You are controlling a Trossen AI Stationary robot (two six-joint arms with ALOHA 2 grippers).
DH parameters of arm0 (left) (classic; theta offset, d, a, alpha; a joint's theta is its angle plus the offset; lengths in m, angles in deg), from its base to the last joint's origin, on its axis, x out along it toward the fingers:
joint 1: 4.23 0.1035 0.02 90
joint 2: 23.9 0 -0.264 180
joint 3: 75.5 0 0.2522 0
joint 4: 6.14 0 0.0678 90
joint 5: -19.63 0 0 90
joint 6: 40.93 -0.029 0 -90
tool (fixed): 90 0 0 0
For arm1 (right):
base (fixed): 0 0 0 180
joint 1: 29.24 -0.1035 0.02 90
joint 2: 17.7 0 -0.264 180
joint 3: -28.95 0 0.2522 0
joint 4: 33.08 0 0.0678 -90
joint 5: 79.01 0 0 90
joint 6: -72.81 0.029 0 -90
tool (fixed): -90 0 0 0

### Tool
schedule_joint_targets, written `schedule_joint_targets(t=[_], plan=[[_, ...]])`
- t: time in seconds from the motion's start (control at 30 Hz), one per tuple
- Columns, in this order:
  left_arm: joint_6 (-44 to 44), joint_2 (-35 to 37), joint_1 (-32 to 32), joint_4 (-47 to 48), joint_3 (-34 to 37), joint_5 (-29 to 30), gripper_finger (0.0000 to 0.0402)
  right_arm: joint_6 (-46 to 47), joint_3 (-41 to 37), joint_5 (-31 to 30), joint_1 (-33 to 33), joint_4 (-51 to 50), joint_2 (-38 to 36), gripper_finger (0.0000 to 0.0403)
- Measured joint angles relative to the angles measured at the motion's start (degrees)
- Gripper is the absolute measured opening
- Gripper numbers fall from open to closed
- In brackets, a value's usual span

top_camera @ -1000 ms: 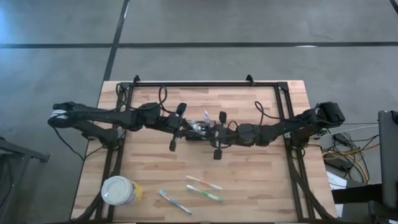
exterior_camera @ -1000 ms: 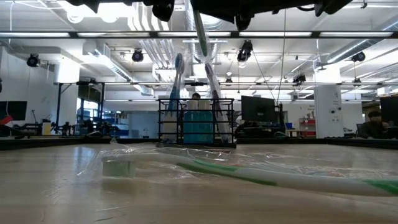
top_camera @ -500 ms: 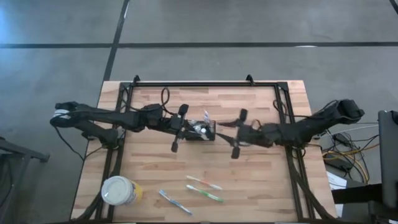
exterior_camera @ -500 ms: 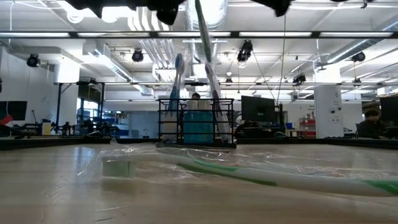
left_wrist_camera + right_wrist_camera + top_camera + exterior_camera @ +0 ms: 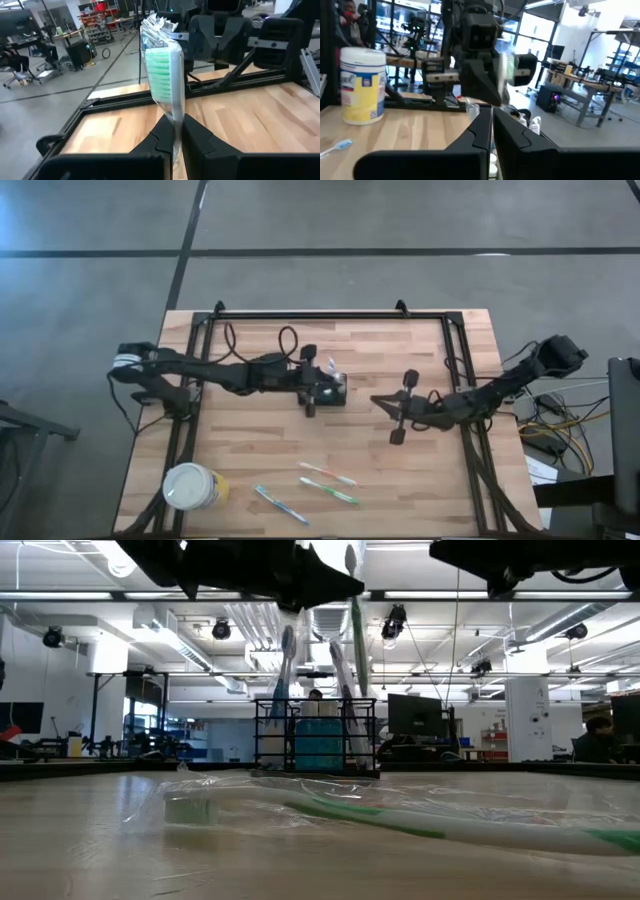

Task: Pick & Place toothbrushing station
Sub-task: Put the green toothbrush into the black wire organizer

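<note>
Holding: left hand (image 5: 322,392) pinches a wrapped toothbrush (image 5: 165,75) upright over the caddy (image 5: 331,391).
Caddy: mid-desk (image 5: 250,450), directly below the left hand.
Right hand (image 5: 380,400): pressed together, empty, well apart.

Black wire-mesh caddy (image 5: 330,391), matt wooden table (image 5: 420,480), glossy plastic-wrapped toothbrush (image 5: 164,65)
</note>
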Motion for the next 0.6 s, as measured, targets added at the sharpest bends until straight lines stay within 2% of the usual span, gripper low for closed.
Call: schedule_joint_targets(t=[0.6], plan=[[2.2,-7.3,0.8,0.4,-0.4,1.9,0.0017,1.1,0.0,0.9,-0.1,-0.4,-1.0,0.0013]])
